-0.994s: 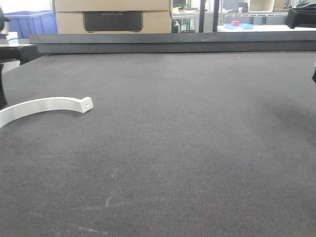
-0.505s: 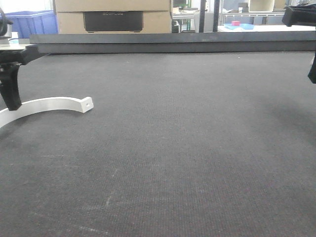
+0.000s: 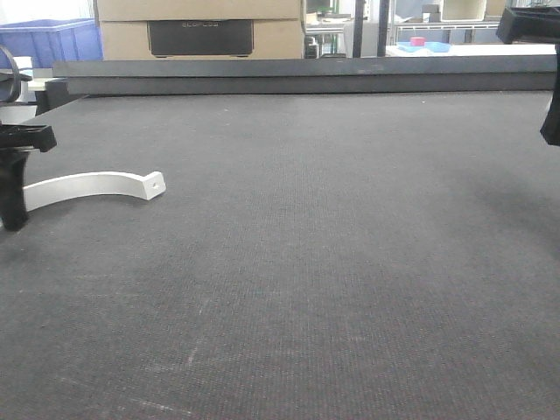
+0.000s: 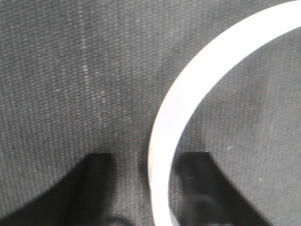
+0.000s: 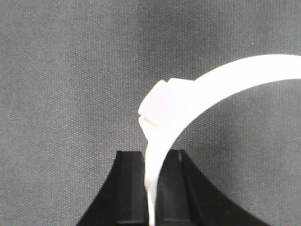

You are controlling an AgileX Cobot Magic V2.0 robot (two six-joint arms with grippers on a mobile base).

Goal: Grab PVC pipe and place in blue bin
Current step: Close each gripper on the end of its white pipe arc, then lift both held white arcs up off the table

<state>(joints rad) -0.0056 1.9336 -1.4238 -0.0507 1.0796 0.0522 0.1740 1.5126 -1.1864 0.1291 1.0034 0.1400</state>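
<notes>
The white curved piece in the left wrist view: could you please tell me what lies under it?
Only the dark woven mat shows around the white curved piece; the left gripper straddles it. Directly beneath is hidden.

The dark mat [image 3: 332,262] is being lit softly and evenly from overhead in the sharp front view, the far background being blown out, while the left wrist view is being blurred by closeness, with the white curved strip [image 4: 174,117] and white clamp piece [image 5: 171,103] being overexposed.
</notes>
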